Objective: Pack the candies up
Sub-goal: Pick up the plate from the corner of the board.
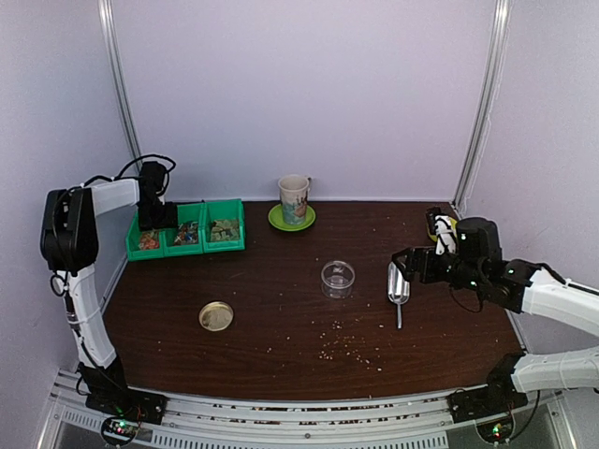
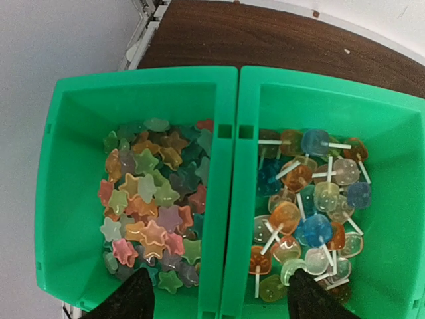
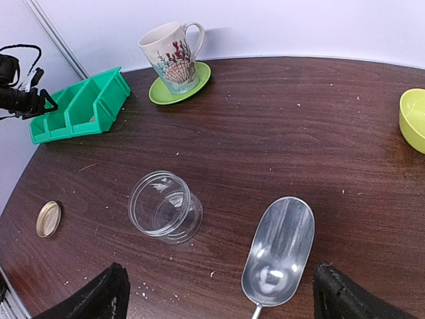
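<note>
The clear jar [image 1: 338,278] stands open and upright near the middle of the dark wooden worktop [image 1: 281,271] and serves as reference. The candies sit in a row of three green bins [image 1: 185,229], well to the far left of the jar against the back wall. The left wrist view shows the contents of two bins: star-shaped candies [image 2: 153,206] in mixed colours fill the left one, and lollipops [image 2: 309,206] on white sticks fill the one just beside it. The contents of the third bin, nearest the jar, are too small to identify. The left hand [image 2: 224,299] hangs above these bins with its fingers spread, one tip over the stars and the other over the lollipops, straddling the wall between them and pinching nothing. The right hand [image 1: 407,262] is to the right of the jar, fingers spread wide and empty, poised over a metal scoop [image 3: 279,249] that lies flat on the worktop just right of the jar. A round tan lid [image 1: 216,316] lies to the near left of the jar, well apart from it. A patterned mug [image 1: 294,198] stands on a green saucer [image 1: 291,220] behind the jar. A yellow bowl [image 3: 413,119] sits to the far right. Pale crumbs [image 1: 346,346] are scattered on the near side of the jar.
</note>
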You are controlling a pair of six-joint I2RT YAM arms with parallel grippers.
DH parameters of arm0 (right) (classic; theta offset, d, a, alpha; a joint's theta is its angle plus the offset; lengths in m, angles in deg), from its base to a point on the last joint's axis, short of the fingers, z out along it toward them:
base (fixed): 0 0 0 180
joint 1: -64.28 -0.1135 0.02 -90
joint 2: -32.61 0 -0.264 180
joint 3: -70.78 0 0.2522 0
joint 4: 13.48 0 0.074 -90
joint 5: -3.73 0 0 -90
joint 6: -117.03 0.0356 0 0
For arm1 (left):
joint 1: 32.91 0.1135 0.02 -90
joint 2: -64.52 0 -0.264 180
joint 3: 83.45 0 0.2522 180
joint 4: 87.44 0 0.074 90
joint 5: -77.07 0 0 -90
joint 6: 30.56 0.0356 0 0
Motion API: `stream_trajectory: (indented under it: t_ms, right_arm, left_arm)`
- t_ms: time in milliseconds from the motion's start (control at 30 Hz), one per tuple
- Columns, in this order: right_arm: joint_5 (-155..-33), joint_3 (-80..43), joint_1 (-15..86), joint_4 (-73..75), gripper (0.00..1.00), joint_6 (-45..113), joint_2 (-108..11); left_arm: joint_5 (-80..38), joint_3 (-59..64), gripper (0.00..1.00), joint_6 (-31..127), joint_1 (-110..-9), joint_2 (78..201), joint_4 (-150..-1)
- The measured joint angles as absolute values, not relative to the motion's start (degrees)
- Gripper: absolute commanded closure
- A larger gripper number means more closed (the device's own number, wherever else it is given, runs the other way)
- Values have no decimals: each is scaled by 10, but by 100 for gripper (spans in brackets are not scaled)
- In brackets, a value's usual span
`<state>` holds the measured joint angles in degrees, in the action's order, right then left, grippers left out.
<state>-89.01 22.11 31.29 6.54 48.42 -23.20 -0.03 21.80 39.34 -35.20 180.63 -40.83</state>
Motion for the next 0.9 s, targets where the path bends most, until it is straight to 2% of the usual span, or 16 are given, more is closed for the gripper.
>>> stream_trajectory:
  t_ms: [567,767,900]
  right_arm:
    - [-878,229,290,43,6,481,-232]
    - [-875,229,286,34,6,482,-240]
    - [-875,229,284,34,6,482,-246]
  left_arm:
    - [-4,245,57,357,-352,1852,-406]
    - [-13,229,73,332,-352,1850,-407]
    - [-26,212,73,322,-352,1841,-409]
